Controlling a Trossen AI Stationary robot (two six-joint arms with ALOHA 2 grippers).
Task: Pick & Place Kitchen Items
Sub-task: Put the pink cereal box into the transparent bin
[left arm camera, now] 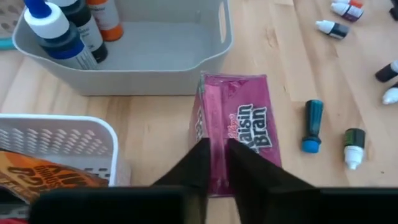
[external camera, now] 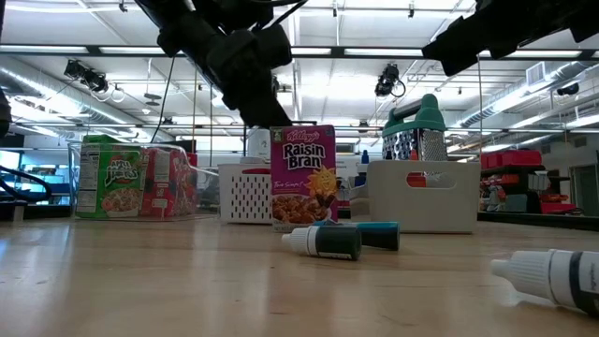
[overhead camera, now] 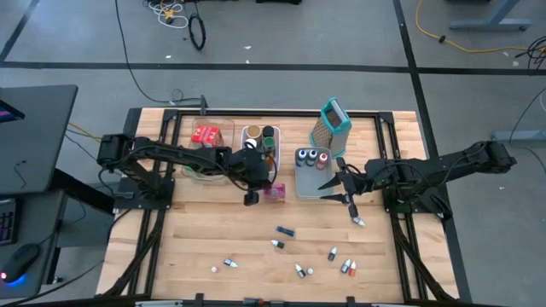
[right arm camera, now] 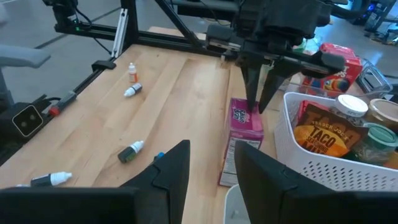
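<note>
A small pink Raisin Bran box [overhead camera: 274, 191] [external camera: 303, 173] [left arm camera: 249, 118] [right arm camera: 242, 134] stands upright on its bottom between the white basket and the grey bin. My left gripper [overhead camera: 252, 196] [left arm camera: 217, 168] [right arm camera: 255, 111] is at the box's top, fingers nearly together. My right gripper [overhead camera: 345, 198] [right arm camera: 211, 168] hovers open by the grey bin's near right side, pointing toward the box and holding nothing. Small dropper bottles [overhead camera: 284, 230] [left arm camera: 313, 124] lie loose on the near half of the table. My left gripper pinches the top edge [left arm camera: 217, 146] of the Raisin Bran box between its two fingers [right arm camera: 251, 99]. It comes from above, pointing down. The box stays upright with its bottom on the table. How far the top reaches between the fingers does not show.
White basket [overhead camera: 258, 145] [right arm camera: 292, 140] with a taco packet and jars. Clear bin [overhead camera: 205, 141] with cereal boxes. Grey bin [overhead camera: 311, 166] [left arm camera: 186, 68] with bottles. A teal-topped grater [overhead camera: 331, 124] stands behind it. More bottles [overhead camera: 341, 260] lie near the table's front edge.
</note>
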